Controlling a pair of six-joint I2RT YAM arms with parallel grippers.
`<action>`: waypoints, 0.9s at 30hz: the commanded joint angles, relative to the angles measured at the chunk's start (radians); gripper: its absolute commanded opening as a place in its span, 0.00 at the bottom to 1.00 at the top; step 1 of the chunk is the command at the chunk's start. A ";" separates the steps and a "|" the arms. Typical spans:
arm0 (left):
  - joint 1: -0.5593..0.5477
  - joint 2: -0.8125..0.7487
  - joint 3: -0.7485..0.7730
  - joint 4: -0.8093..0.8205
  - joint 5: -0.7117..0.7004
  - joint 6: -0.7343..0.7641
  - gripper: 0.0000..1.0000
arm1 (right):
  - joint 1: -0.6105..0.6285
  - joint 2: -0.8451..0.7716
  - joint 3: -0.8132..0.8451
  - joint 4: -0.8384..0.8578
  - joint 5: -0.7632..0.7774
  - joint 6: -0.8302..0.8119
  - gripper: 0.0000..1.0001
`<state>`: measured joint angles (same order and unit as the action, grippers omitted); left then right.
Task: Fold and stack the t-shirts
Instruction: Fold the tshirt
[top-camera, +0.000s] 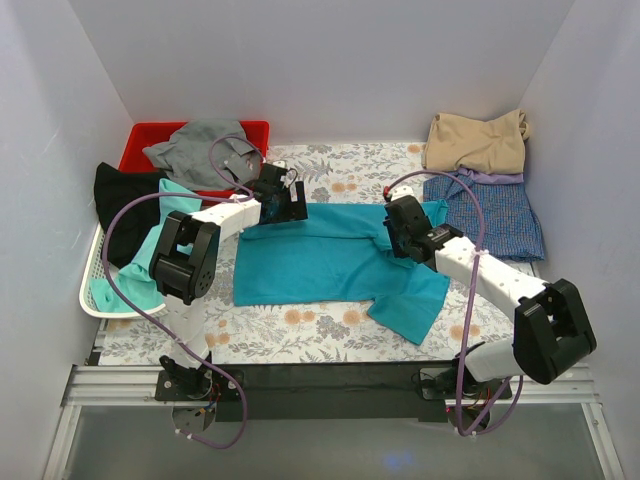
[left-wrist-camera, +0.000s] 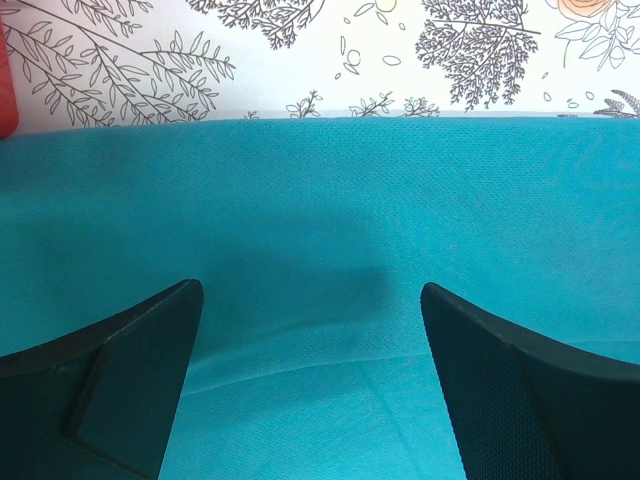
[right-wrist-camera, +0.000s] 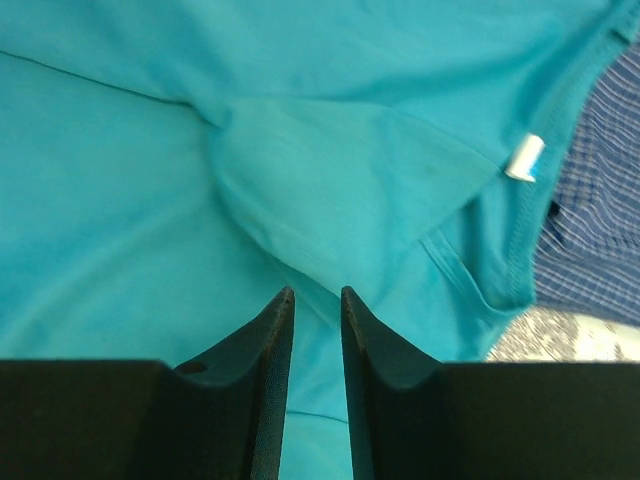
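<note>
Your L fingers hang spread wide, holding nothing, over the far-left edge of the plain teal-blue cloth t-shirt, laid flat mid counter. Your R fingers pinch a raised fold nr its collar, right end.

The shirt is seen as matt, finely knitted cloth. The left tool is fitted with matt black plastic fingers, finely dimpled. The bin is smooth red plastic.

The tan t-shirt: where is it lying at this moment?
In the top external view the tan t-shirt lies in the far right corner, overlapping the far edge of the blue-purple checked t-shirt.
</note>
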<state>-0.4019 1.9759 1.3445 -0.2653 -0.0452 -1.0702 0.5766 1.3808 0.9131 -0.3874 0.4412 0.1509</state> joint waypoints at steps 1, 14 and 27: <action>0.005 -0.002 0.036 -0.006 -0.009 0.010 0.90 | 0.011 0.000 0.050 0.056 -0.133 0.021 0.32; 0.005 -0.009 0.035 -0.015 -0.018 0.019 0.90 | 0.011 0.227 0.119 0.246 -0.047 -0.024 0.29; 0.011 0.006 0.041 -0.028 -0.025 0.026 0.90 | 0.011 0.293 0.033 0.228 -0.341 0.038 0.29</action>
<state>-0.3973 1.9759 1.3514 -0.2859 -0.0528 -1.0550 0.5873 1.6642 0.9676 -0.1726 0.2150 0.1638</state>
